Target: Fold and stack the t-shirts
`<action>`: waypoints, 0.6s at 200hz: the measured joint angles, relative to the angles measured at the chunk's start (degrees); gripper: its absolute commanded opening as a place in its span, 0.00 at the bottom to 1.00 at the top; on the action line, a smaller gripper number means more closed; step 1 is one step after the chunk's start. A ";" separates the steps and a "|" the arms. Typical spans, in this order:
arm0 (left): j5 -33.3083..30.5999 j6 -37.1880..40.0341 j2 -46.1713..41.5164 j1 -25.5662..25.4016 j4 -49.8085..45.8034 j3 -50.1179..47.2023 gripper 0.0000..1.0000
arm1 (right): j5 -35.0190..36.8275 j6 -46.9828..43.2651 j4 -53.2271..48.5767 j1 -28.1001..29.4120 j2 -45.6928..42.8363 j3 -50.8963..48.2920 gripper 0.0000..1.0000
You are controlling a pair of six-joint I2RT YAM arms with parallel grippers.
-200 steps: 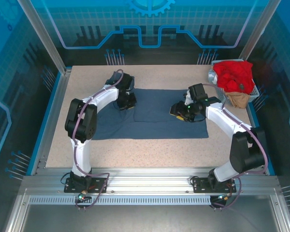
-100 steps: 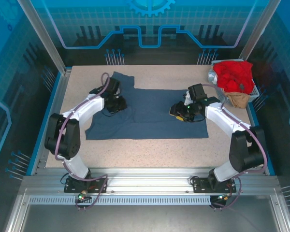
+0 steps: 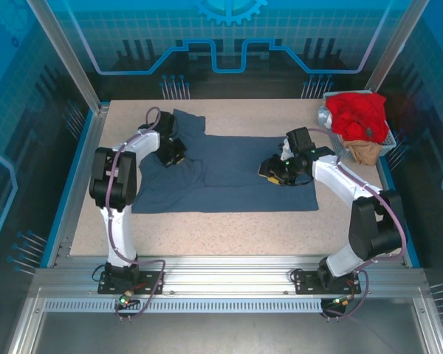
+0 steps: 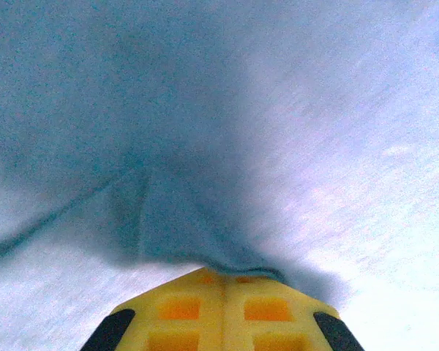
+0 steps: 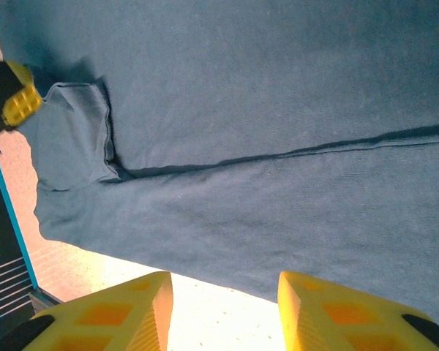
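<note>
Blue walls [image 3: 229, 44] stand around a tan, speckled table [image 3: 229, 228]. A big blue shirt [image 3: 236, 166] lies spread out flat in the middle of the table, a bit nearer the far edge. One sleeve points to the far left corner.

The left gripper [image 3: 171, 153] sits low on the left part of the blue shirt, just below that sleeve. Its yellow fingers [image 4: 223, 292] are pressed tight together, and a little ridge of blue cloth is pinched between them. The cloth pulls up into folds right at the tips.

The right gripper [image 3: 270, 171] is above the right part of the same shirt, well apart from the left one. Its two yellow fingers [image 5: 110, 314] stand about half open. Nothing is between them. Past the tips I see the hem of the blue shirt and a bright strip of bare table. A long crease runs across the cloth in front of it.

A small wire basket [image 3: 387, 140] stands at the far right corner of the table. A red shirt [image 3: 356, 112] is piled on top of it in a heap. A tan shirt [image 3: 363, 151] hangs over the near side of the basket, under the red one. Both are crumpled, not folded.
</note>
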 measured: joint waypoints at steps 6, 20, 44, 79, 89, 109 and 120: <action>-0.02 0.00 0.94 0.04 -0.28 2.10 0.05 | 0.00 0.00 0.00 -0.02 -0.22 -0.26 0.43; -0.02 0.02 2.56 0.04 -1.27 5.70 0.07 | 0.02 0.00 -0.15 -0.02 -0.96 -1.11 0.43; 0.22 0.20 4.96 0.04 -3.37 9.03 0.07 | 0.00 0.00 -0.48 -0.31 -2.05 -2.23 0.43; 1.03 0.33 6.29 0.11 -5.49 7.98 0.24 | 0.02 0.02 -0.57 -1.14 -2.45 -2.38 0.43; 0.61 0.92 5.62 0.09 -5.33 6.73 0.36 | 0.00 0.02 -0.50 -1.20 -2.58 -2.38 0.43; -3.10 1.57 0.98 -0.48 -5.11 2.67 0.40 | -0.46 0.02 0.72 -1.20 -3.30 -2.51 0.44; -5.88 2.03 -2.86 -1.29 -5.40 0.57 0.39 | -0.83 0.02 1.92 -1.20 -3.91 -2.82 0.44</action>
